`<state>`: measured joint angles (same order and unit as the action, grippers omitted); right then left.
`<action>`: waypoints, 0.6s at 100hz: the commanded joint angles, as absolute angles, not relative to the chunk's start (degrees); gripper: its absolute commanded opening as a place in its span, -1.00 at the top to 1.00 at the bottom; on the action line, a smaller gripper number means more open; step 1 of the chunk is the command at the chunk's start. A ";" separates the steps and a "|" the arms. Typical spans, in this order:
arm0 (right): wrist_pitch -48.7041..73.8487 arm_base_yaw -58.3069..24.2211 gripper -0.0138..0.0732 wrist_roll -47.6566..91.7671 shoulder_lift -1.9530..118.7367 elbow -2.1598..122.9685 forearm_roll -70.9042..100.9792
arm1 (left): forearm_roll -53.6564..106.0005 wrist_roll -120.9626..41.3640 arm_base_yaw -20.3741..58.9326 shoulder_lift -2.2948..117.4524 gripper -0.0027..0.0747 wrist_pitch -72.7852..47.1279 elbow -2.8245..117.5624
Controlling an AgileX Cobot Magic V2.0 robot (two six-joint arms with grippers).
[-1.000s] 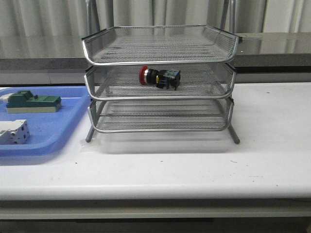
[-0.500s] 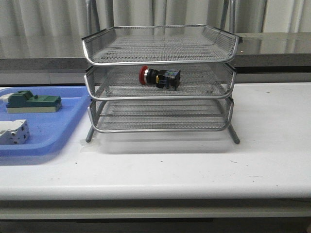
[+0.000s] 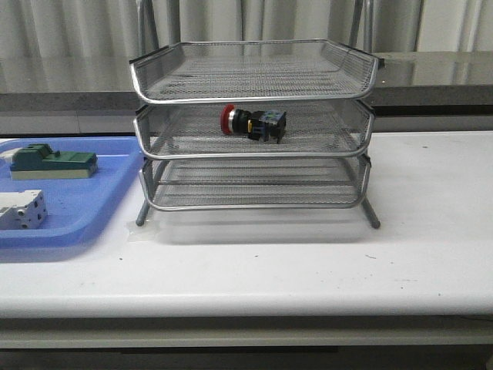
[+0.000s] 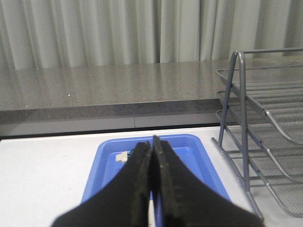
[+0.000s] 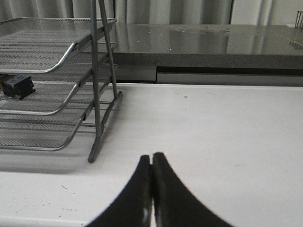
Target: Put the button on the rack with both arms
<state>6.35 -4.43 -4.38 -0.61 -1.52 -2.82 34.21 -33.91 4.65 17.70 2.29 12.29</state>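
Note:
The button [image 3: 253, 123], red head to the left with a black body and blue-black rear block, lies on its side in the middle tier of the silver wire-mesh rack [image 3: 254, 96]. Its dark rear end also shows in the right wrist view as the button [image 5: 17, 86] on that tier of the rack [image 5: 71, 52]. Neither arm appears in the front view. My left gripper [image 4: 152, 144] is shut and empty, held above the blue tray [image 4: 104, 163], with the rack [image 4: 241, 118] off to one side. My right gripper [image 5: 151, 158] is shut and empty over bare white table beside the rack's leg.
A flat blue plastic tray [image 3: 92, 208] lies left of the rack and holds a green block part [image 3: 52, 163] and a white-grey terminal block [image 3: 21, 210]. White table [image 3: 308, 270] extends in front and to the right. A grey ledge and curtains stand behind.

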 commanded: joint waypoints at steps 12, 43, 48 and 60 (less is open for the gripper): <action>1.42 -4.04 0.81 -4.46 -1.51 -1.59 -3.58 | 9.57 -33.42 4.62 18.11 0.98 5.29 14.03; 1.42 -4.04 0.81 -4.46 -1.51 -1.59 -3.58 | -1.00 -33.42 4.62 18.11 0.98 7.54 12.15; 1.42 -4.04 0.81 -4.46 -1.51 -1.59 -3.58 | 0.00 -33.42 4.62 18.11 0.98 8.48 11.48; 1.42 -4.04 0.81 -4.46 -1.51 -1.59 -3.58 | 2.52 -29.75 4.90 18.11 0.98 9.09 10.46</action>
<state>6.25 -4.43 -4.38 -0.61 -1.52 -2.82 0.99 -33.05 4.65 17.70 3.49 9.43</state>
